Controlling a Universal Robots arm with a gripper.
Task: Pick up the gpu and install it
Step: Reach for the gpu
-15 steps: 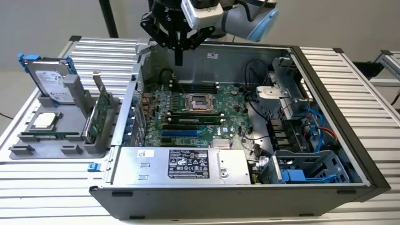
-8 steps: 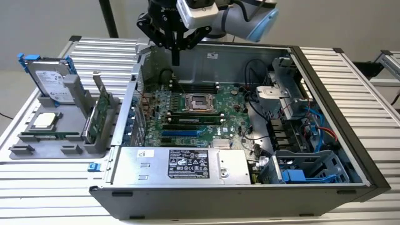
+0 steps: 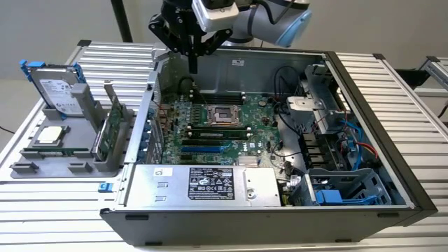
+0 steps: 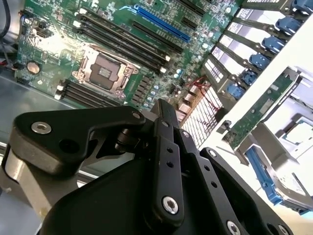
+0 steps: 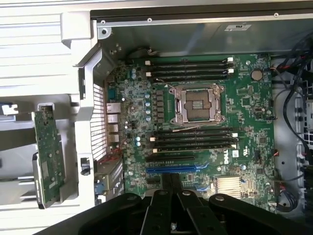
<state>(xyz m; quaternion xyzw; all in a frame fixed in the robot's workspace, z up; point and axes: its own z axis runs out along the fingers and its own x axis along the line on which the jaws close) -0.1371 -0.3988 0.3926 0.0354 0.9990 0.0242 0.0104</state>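
The gpu [image 3: 114,131] stands on edge in a grey holder [image 3: 42,168] at the exterior view's left, just outside the open computer case [image 3: 392,131]. Its green board face shows in the first wrist view [image 5: 46,156] and in the second wrist view [image 4: 266,105]. My gripper [image 3: 192,67] hangs above the case's far left corner, over the motherboard [image 3: 210,126], well apart from the gpu. Its black fingers meet at the tips in both wrist views [image 5: 171,180] [image 4: 164,105], shut on nothing. A blue slot [image 5: 168,170] on the motherboard lies just beyond the fingertips.
A silver hard drive in a blue frame [image 3: 60,92] and a processor chip [image 3: 50,135] sit in the same holder. The power supply [image 3: 203,184] fills the case's near side. A drive cage [image 3: 343,189] and cables [image 3: 350,142] crowd the exterior view's right.
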